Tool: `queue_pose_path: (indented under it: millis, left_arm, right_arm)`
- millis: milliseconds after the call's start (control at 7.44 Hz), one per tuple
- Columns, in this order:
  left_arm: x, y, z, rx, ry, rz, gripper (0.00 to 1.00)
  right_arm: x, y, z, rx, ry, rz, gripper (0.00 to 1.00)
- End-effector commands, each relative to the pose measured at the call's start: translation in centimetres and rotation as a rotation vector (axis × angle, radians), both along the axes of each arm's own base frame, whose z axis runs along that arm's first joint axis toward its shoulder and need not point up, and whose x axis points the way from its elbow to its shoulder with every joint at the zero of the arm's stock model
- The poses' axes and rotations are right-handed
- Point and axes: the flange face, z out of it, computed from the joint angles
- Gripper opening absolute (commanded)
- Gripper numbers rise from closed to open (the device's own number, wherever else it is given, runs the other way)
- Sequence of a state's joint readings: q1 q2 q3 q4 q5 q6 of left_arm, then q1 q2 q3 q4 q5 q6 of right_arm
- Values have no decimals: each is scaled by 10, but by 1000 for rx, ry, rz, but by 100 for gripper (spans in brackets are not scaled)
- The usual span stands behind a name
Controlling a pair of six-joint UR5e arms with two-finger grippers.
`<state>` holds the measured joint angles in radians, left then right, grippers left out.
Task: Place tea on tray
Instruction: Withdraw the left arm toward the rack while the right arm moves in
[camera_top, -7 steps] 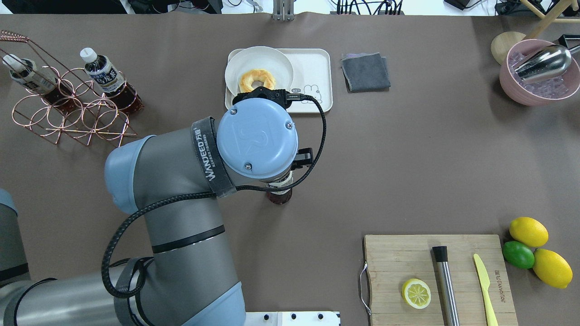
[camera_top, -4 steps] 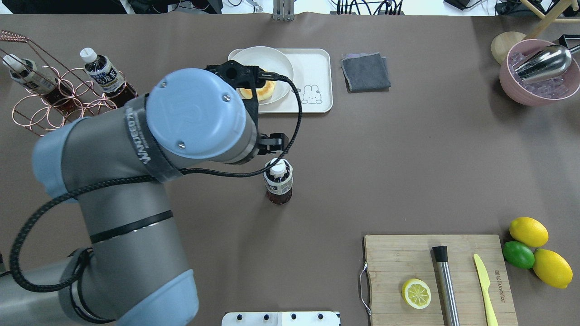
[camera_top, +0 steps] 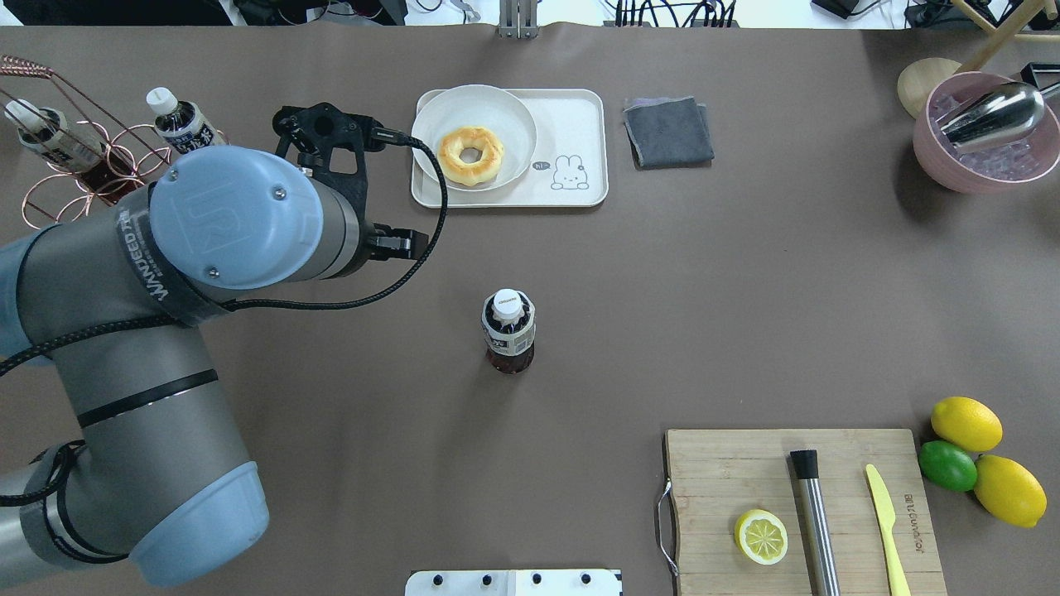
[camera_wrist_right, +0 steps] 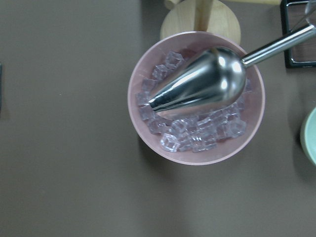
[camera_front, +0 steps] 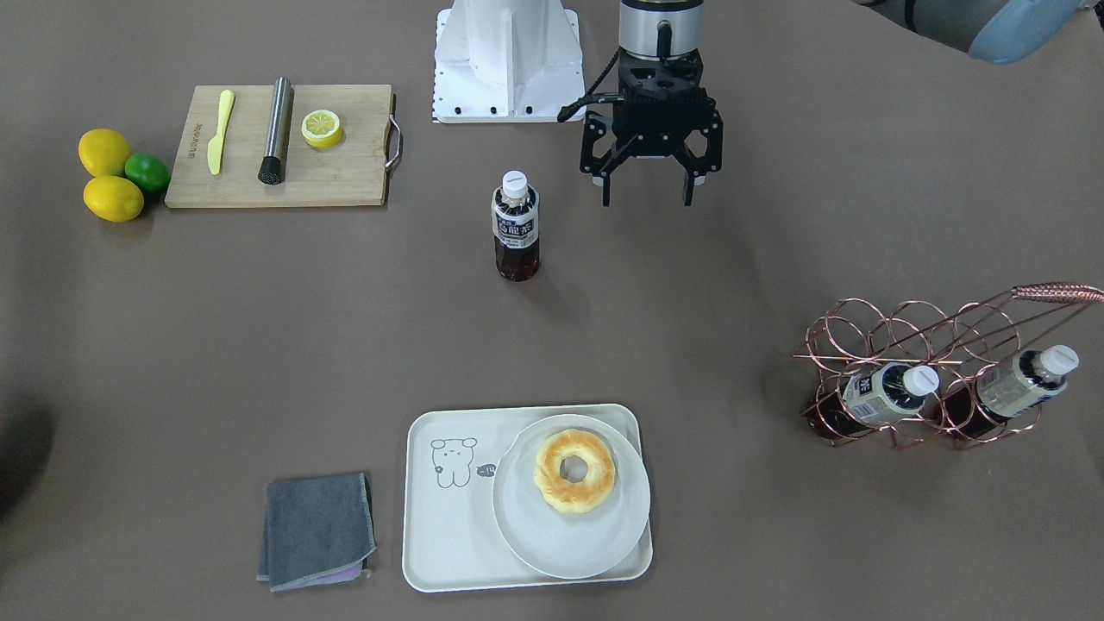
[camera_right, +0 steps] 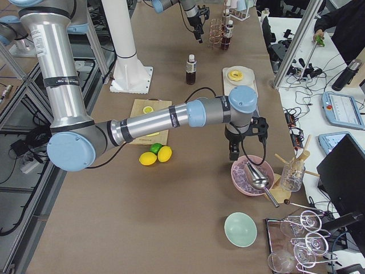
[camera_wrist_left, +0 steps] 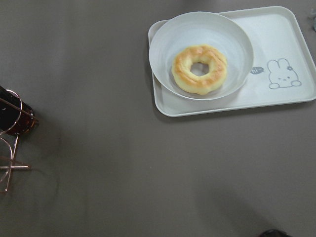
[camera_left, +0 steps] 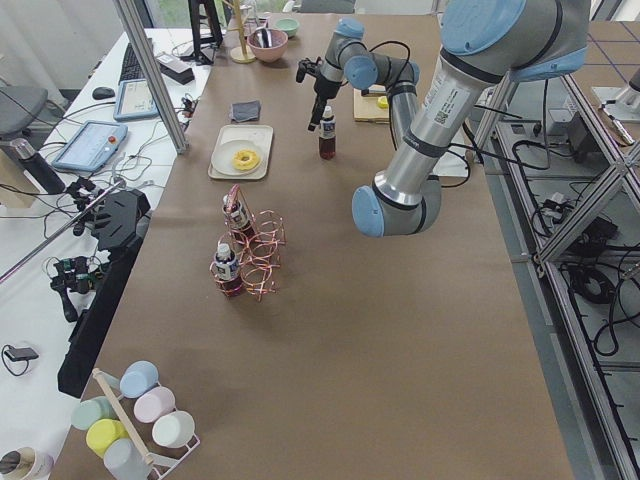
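One tea bottle (camera_top: 508, 331) with a white cap and navy label stands upright alone on the brown table (camera_front: 517, 226), nothing touching it. My left gripper (camera_front: 647, 194) hangs open and empty beside it, on the rack's side, fingers pointing down. The cream tray (camera_top: 580, 124) with the cartoon drawing lies at the far side (camera_front: 448, 535); a round white plate (camera_top: 474, 136) with a doughnut (camera_front: 574, 472) covers part of it. My right gripper (camera_right: 242, 151) hovers over the pink ice bowl in the exterior right view; it is open.
A copper wire rack (camera_top: 83, 178) at the far left holds two more tea bottles. A grey cloth (camera_top: 667, 131) lies right of the tray. The pink bowl (camera_top: 985, 136) of ice holds a metal scoop. A cutting board (camera_top: 803, 505) and lemons (camera_top: 965, 422) sit near right.
My left gripper stayed open, and the tea bottle still stands free. The arm swung left and away from it, toward the rack.
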<state>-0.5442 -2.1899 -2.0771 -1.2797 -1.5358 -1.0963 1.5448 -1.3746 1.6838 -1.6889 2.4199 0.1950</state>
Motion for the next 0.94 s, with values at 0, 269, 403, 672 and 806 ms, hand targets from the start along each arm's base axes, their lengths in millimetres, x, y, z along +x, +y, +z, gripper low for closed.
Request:
queue_pose_path:
  millis: [0,269,403,672,806]
  left_arm:
    - [-27,-22,44,10,-10,-68,98]
    - [-75,-39,96,-102,-37,-60,98]
    - [-111,-35,131,-74,-117,30,98]
    - [-205,-36,196,-87,-220,122,98]
    - [-249,-27,229,-84,-272,204,98]
  right_arm:
    - [-62,-19,-71,12,-27,-5,100]
    - [-120,-24,-135,23,-63,-16,100]
    - [-146,-29,-165,37,-79,-30,100]
    - [-188,-9,-210,57,-108,-67,100]
    - [-212,-4,-243,11,-108,-72,100]
